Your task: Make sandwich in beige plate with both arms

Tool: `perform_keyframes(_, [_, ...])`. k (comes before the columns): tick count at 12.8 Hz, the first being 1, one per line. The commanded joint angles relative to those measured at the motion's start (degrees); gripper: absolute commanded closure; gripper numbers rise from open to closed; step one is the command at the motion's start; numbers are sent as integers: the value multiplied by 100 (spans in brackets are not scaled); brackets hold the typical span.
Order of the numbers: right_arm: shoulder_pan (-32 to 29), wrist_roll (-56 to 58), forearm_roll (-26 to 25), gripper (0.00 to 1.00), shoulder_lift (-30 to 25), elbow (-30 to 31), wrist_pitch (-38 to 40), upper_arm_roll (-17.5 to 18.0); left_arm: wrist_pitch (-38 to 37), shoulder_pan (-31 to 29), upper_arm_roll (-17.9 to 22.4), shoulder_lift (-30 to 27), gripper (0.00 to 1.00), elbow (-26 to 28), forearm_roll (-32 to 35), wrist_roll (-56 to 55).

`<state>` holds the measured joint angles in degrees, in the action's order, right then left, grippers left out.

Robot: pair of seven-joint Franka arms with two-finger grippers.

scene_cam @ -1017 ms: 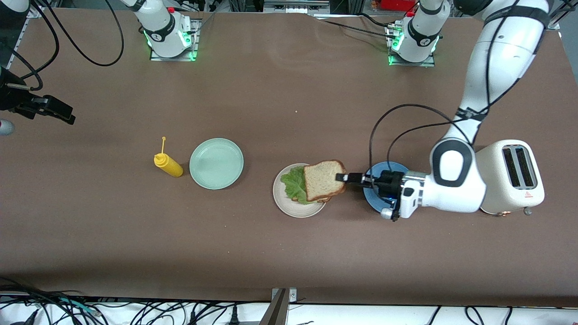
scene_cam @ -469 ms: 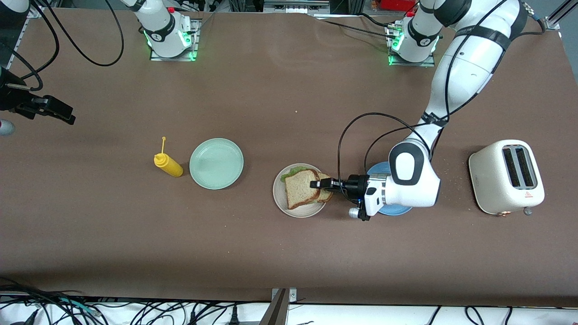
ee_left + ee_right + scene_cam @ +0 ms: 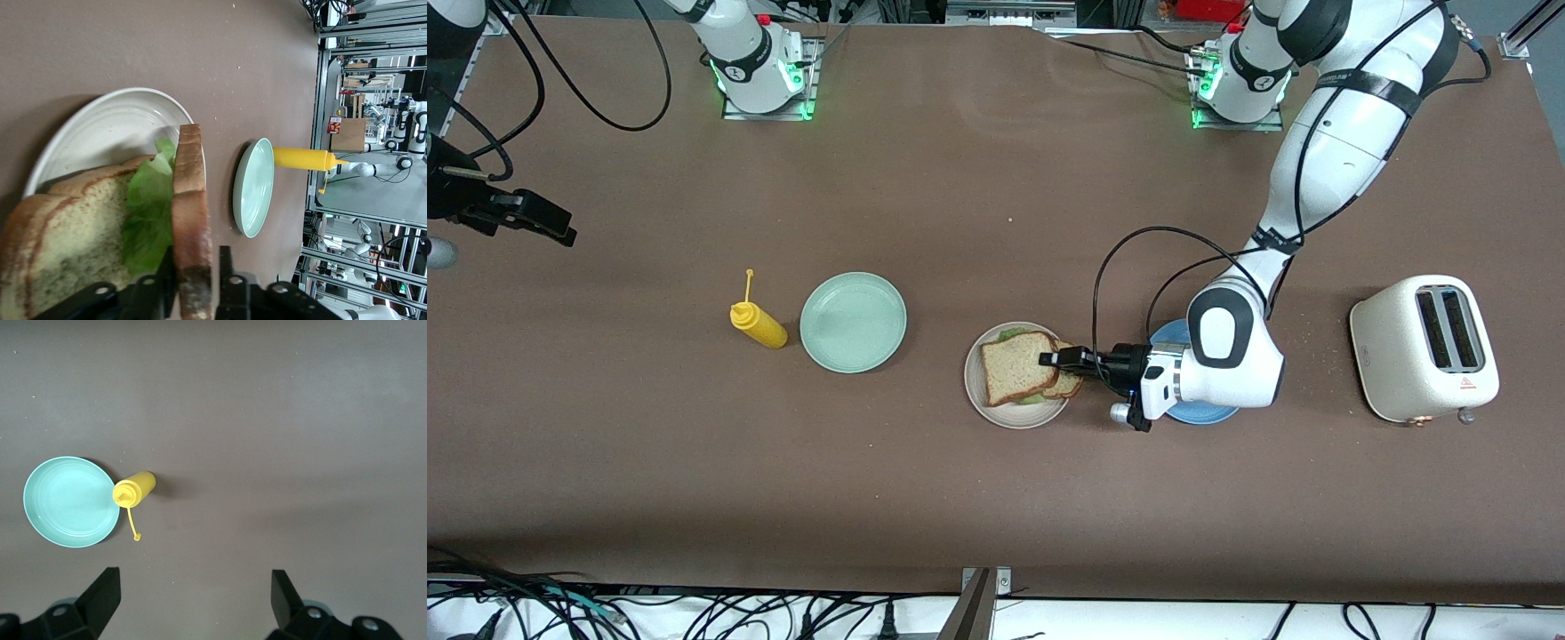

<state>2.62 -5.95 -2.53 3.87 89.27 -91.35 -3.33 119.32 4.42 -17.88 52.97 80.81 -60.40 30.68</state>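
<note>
The sandwich lies on the beige plate near the middle of the desk: a bottom slice, ruffled green lettuce and a top bread slice. The left gripper sits low at the sandwich's edge toward the left arm's end, its jaws straddling the crust of the top slice; whether they grip or have let go I cannot tell. The wrist hangs over the blue plate just beside. Next toward that end stands a cream toaster with a red warning triangle; its writing is unreadable. Toward the right arm's end lie a mint-green plate and a yellow squeeze bottle. The right gripper waits with jaws spread wide, holding nothing.
</note>
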Motion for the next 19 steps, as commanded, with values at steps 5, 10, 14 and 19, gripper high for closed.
perform_keyframes(5, [-15,-12,120,0,88,-155,73,-10,-84,-301,92,-277,0,-22,1486,281])
perform_keyframes(10, [-7,32,130,0,114,-164,64,8,-767,-687,92,-883,0,-39,3266,-88])
perform_keyframes(14, [46,41,138,0,123,-164,47,17,-1796,-1004,136,-1726,0,-39,4506,-579])
perform_keyframes(19, [90,58,147,0,114,-164,20,17,-2886,-1005,74,-3079,0,-39,6256,-2229])
